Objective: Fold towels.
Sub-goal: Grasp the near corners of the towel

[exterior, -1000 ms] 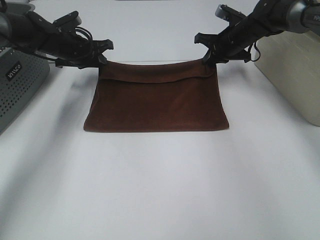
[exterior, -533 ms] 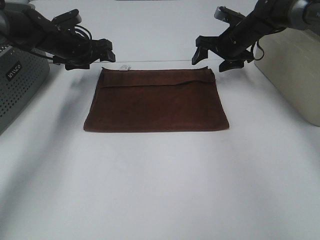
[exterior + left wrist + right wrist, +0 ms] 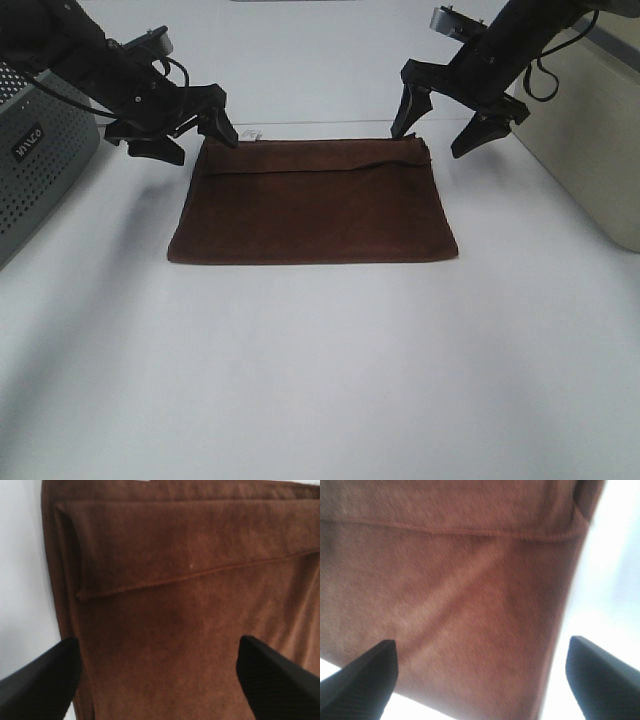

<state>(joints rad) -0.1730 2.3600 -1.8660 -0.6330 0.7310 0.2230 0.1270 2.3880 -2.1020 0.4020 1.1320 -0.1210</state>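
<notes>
The dark reddish-brown towel (image 3: 312, 205) lies flat on the white table, folded once, with a narrow flap along its far edge and a small white tag (image 3: 250, 133) at the far left corner. My left gripper (image 3: 192, 138) is open and empty, just above the towel's far left corner. My right gripper (image 3: 447, 120) is open and empty above the far right corner. The left wrist view shows the towel (image 3: 190, 605) between black fingertips (image 3: 40, 680). The right wrist view shows the towel (image 3: 450, 595) and wide-spread fingertips (image 3: 362, 672).
A grey perforated box (image 3: 35, 160) stands at the left edge of the table. A cream-coloured container (image 3: 590, 140) stands at the right edge. White table surface (image 3: 320, 370) stretches in front of the towel.
Both grippers let go of the towel's far edge, which dropped flat. They opened wide and tilted downward above the far corners.
</notes>
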